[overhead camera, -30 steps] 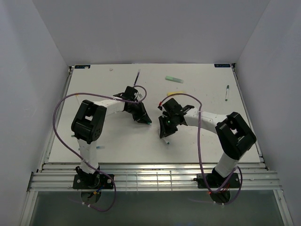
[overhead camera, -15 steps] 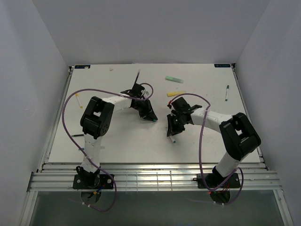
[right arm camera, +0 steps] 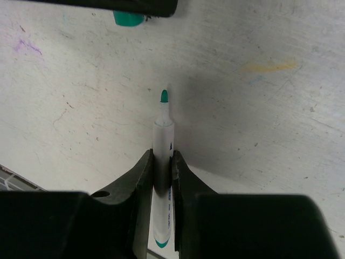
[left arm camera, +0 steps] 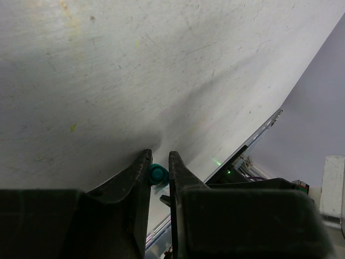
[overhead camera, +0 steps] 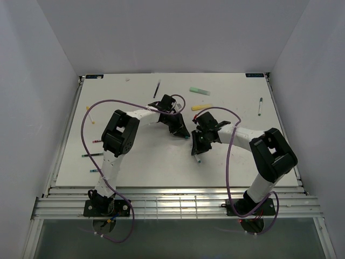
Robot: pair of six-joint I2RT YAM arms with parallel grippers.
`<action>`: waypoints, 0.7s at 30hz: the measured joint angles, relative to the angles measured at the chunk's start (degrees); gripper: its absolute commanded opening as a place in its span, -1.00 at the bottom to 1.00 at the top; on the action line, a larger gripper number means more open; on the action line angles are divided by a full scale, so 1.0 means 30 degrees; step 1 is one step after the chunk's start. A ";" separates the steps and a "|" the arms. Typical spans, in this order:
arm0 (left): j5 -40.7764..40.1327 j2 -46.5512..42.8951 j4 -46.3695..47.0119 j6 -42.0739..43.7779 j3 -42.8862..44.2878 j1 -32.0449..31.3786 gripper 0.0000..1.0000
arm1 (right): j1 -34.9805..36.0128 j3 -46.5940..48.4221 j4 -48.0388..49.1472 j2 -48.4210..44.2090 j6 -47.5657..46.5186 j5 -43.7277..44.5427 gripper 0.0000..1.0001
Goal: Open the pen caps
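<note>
A white surface [overhead camera: 145,162] carries two black-and-white robot arms whose tips meet near its middle. The left pincer [left arm camera: 159,157] and the right pincer [right arm camera: 163,157] hang close together. Behind them lie a green highlighter [overhead camera: 199,90] and a yellow highlighter [overhead camera: 200,107]. The right pincer is pinching the white body of a pen [right arm camera: 163,132], its teal tip bare. The left pincer is pinching the small dark teal cap [left arm camera: 158,174] between its fingertips, off the pen and a short gap beyond its tip.
</note>
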 measured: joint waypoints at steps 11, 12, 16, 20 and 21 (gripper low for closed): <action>0.0831 0.0189 0.0015 -0.0423 0.0029 -0.0015 -0.04 | 0.0000 0.0204 0.1413 0.0583 0.0612 -0.0452 -0.64; 0.0860 0.0189 0.0015 -0.0408 0.0036 -0.0015 -0.03 | 0.0000 0.0197 0.1421 0.0583 0.0663 -0.0452 -0.63; 0.0852 0.0189 0.0000 -0.0379 0.0073 -0.0015 0.00 | -0.0022 -0.0138 0.1880 0.0466 0.0882 -0.0561 -0.62; 0.0860 0.0189 -0.0036 -0.0291 0.0102 -0.0015 0.06 | -0.0131 -0.0852 0.2579 0.0022 0.1086 -0.0539 -0.63; 0.0860 0.0189 -0.0036 -0.0240 0.0109 0.0000 0.07 | -0.0197 -0.1093 0.2776 -0.0131 0.1129 -0.0554 -0.67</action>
